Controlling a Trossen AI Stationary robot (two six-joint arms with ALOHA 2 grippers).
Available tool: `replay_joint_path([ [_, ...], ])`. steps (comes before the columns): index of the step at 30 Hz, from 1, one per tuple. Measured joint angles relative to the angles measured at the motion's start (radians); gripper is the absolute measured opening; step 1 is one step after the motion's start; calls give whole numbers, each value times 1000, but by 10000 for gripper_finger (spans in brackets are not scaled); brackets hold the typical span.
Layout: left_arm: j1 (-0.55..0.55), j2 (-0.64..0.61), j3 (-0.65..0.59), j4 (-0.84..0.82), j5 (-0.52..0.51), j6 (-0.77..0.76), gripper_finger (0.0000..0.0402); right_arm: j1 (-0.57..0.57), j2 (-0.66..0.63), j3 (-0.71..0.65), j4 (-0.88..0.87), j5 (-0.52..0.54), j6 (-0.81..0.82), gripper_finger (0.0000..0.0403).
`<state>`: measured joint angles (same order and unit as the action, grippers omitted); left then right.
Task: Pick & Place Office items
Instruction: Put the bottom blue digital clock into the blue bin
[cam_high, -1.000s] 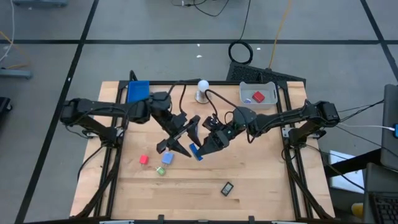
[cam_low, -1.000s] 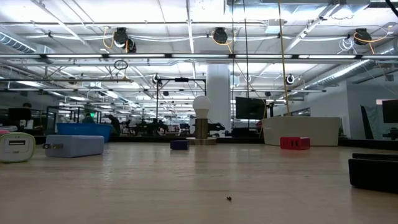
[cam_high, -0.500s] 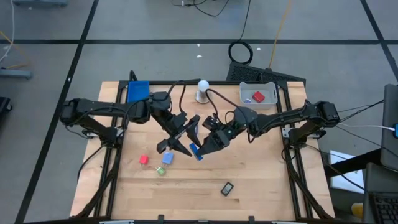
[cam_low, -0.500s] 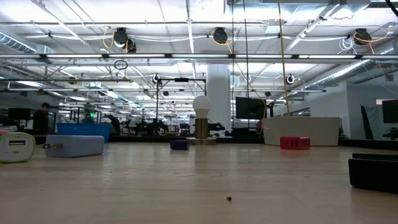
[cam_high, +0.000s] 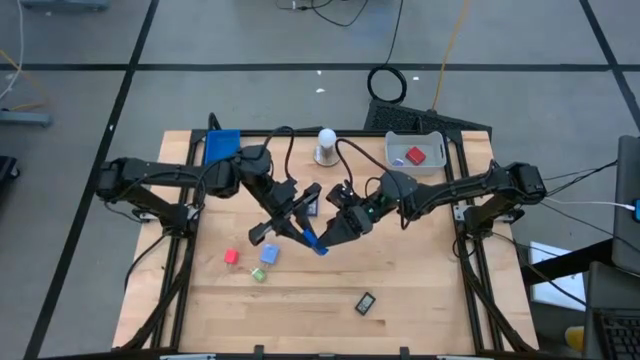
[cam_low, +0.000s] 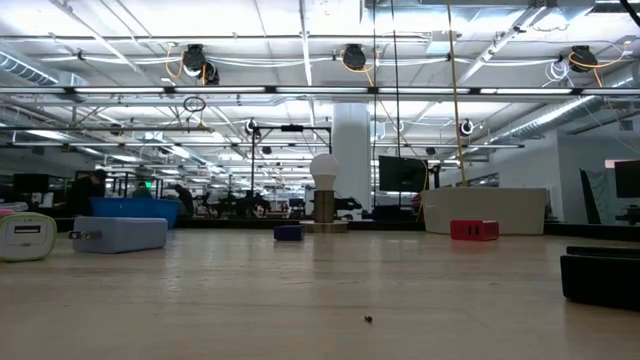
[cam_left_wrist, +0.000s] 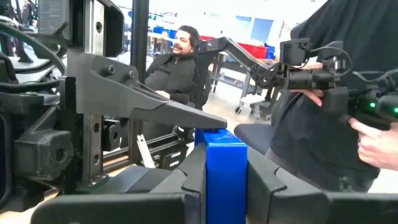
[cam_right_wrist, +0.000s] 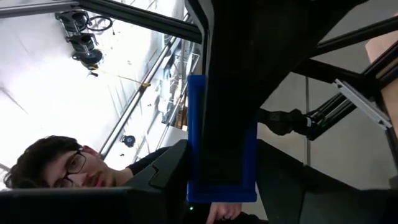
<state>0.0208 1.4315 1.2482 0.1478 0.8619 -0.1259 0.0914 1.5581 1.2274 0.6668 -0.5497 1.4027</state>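
Observation:
A blue rectangular piece (cam_high: 314, 241) is held in the air above the table's middle, between my two grippers. My left gripper (cam_high: 305, 236) comes at it from the table's left and is shut on it; the piece stands upright between its fingers in the left wrist view (cam_left_wrist: 224, 168). My right gripper (cam_high: 326, 237) comes from the right and is also shut on the piece (cam_right_wrist: 193, 124). In the right wrist view the left gripper's dark body hides the piece's middle. Neither gripper shows in the low view. My left gripper pinches the blue piece by its two long sides (cam_left_wrist: 205, 180) between its two fingers, and the piece stands upright, clear of the table. My right gripper has its fingers (cam_right_wrist: 171, 168) against the piece's two side edges near one end (cam_right_wrist: 217, 194); the piece points away along the fingers.
A red block (cam_high: 231, 257), a light-blue block (cam_high: 268, 255) and a green bit (cam_high: 258, 273) lie left of centre, and a dark piece (cam_high: 366, 302) lies near the front. A blue tray (cam_high: 221, 147) is at the far left, a grey tray (cam_high: 430, 140) holding a red block at the far right, and a white ball (cam_high: 325, 137) between them.
Both grippers have risen slightly, with the blue piece staying between them and clear of the table.

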Motion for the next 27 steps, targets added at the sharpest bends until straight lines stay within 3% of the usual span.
replay_joint_path([
  [8,2,3,-1,-13,-17,-44,67,0,0,0,4,55,-8,242],
  [14,3,3,-1,-14,-14,-44,56,0,0,0,17,56,-4,291],
  [22,28,-4,-1,-16,2,-70,56,-21,0,0,46,49,-1,308],
  [27,53,-20,-1,-18,20,-96,59,-56,0,0,68,-25,9,308],
])
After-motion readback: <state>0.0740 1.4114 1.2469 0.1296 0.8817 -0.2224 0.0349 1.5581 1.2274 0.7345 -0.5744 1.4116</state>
